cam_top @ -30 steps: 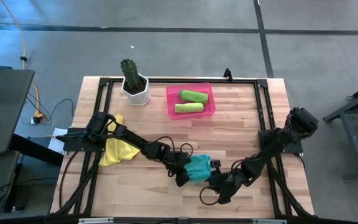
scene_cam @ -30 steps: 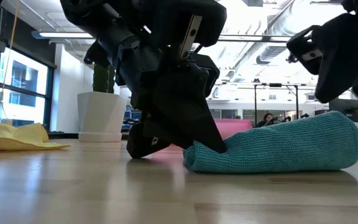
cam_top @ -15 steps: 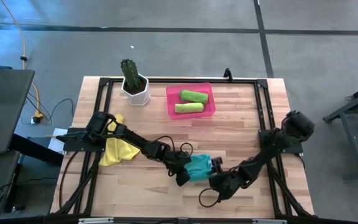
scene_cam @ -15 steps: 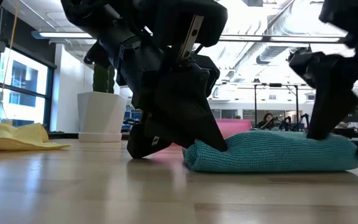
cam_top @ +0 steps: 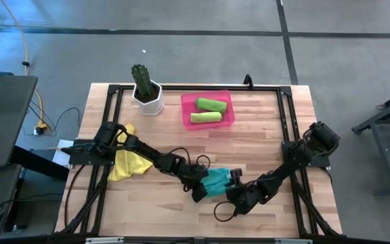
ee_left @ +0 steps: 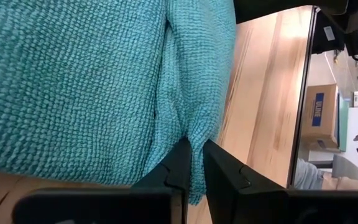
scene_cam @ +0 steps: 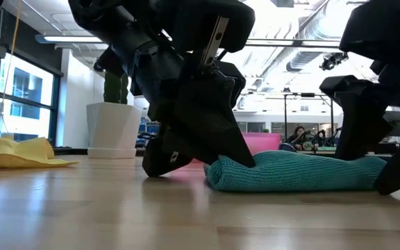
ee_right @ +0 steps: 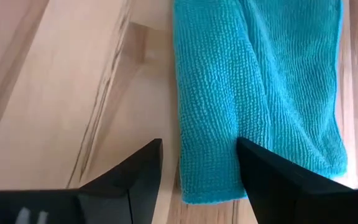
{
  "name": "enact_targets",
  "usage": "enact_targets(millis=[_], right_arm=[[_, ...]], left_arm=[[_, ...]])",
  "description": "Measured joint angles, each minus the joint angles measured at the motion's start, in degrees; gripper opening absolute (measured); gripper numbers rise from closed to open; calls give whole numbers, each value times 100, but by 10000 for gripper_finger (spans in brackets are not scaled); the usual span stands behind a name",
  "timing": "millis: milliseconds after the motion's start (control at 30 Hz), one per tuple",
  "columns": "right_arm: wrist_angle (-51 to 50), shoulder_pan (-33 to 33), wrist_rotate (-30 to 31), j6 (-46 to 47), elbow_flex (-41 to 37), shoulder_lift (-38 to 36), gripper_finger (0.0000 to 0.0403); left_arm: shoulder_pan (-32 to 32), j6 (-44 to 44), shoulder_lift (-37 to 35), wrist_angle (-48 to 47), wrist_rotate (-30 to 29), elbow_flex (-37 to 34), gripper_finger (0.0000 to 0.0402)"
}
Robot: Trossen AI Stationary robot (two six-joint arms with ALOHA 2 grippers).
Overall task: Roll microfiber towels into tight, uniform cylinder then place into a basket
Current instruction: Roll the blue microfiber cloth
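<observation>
On the wooden table [cam_top: 263, 129], the teal towel [cam_top: 216, 181] is lying rolled toward six o'clock, the left gripper [cam_top: 200, 192] pinching its edge, the right gripper [cam_top: 234, 194] standing spread over its other end; two green rolls [cam_top: 208, 111] are sitting in the pink basket [cam_top: 186, 112] at twelve o'clock

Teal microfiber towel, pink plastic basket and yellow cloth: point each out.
Teal microfiber towel [scene_cam: 304, 171], low view, middle of roll.
Pink plastic basket [cam_top: 185, 112], high view, left rim.
Yellow cloth [cam_top: 124, 165], high view, bare centre fold.

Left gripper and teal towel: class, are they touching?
Touching. The left wrist view shows the left gripper with its fingers nearly shut, pinching a fold of the teal towel between them.
</observation>
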Motion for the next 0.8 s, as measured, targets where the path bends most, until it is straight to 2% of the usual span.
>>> enact_targets(millis=[100,200,500,800], right_arm=[[-22,0,-9,324,-18,-5,194],[-55,-2,-20,630,-22,-5,168],[-188,-11,-106,1530,-27,-7,18],[-171,-14,-832,1905,-27,-18,4]], left_arm=[[0,-20,0,105,36,-6,26],[0,6,3,218,40,-14,26],[0,224,-28,375,79,-20,26],[-9,1604,-28,743,82,-17,27]])
